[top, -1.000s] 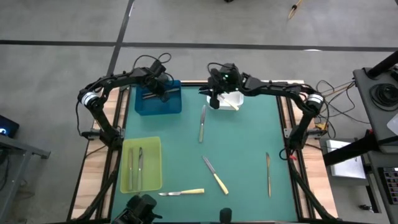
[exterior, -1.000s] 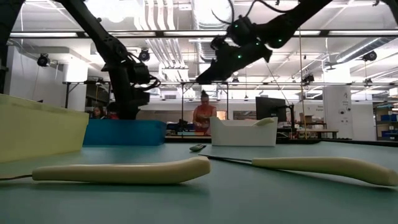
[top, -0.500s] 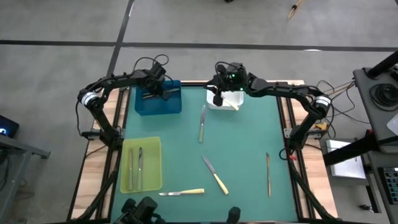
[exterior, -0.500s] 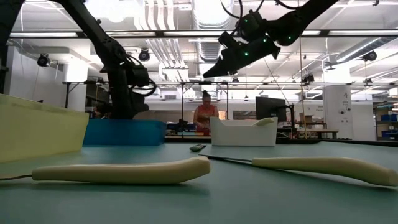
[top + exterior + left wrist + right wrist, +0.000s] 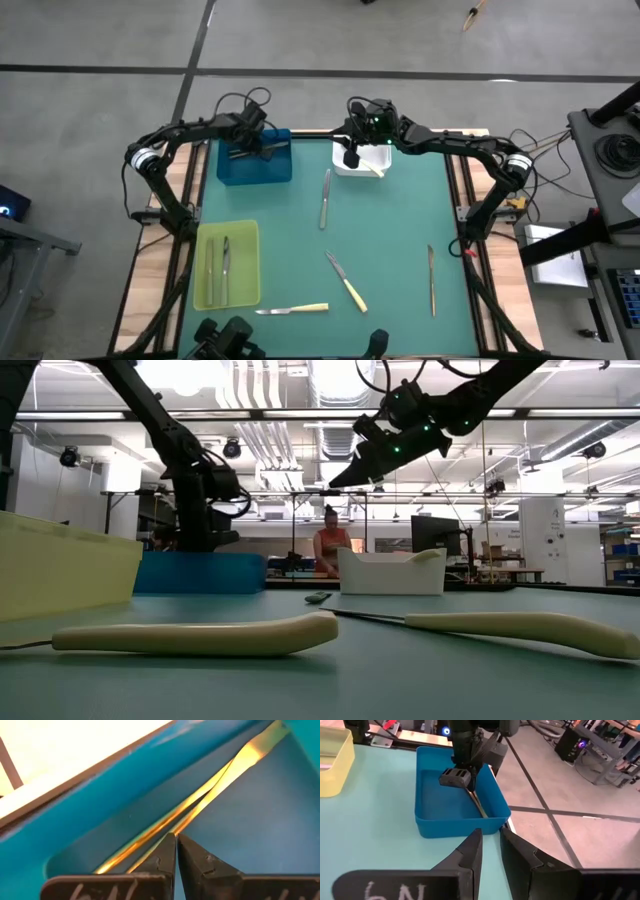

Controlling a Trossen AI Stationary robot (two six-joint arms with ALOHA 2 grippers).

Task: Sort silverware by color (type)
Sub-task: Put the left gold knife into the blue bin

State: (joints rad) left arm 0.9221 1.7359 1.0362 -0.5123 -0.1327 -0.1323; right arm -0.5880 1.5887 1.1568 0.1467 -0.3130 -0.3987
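My left gripper reaches down into the blue tray, shut partway along a slim metal utensil; the right wrist view shows that utensil running on from it across the tray floor. My right gripper hangs above the white tray, narrowly open and holding nothing. A pale-handled knife lies in that white tray. On the mat lie a grey utensil, two pale-handled knives and another utensil. Two grey utensils lie in the yellow-green tray. My left gripper pinches the middle part of the slim utensil between its two fingertips, coming slanting down into the blue tray. The fingers slant across the utensil. Its far end rests on the tray floor near a corner.
The blue tray and the white tray stand side by side along the far edge of the mat, and the yellow-green tray sits at the near left. Open mat lies between them. A person stands in the room beyond the table.
My right gripper has risen a little and drifted toward the table's far right, staying above the white tray. The silverware on the mat and in the trays has kept still.
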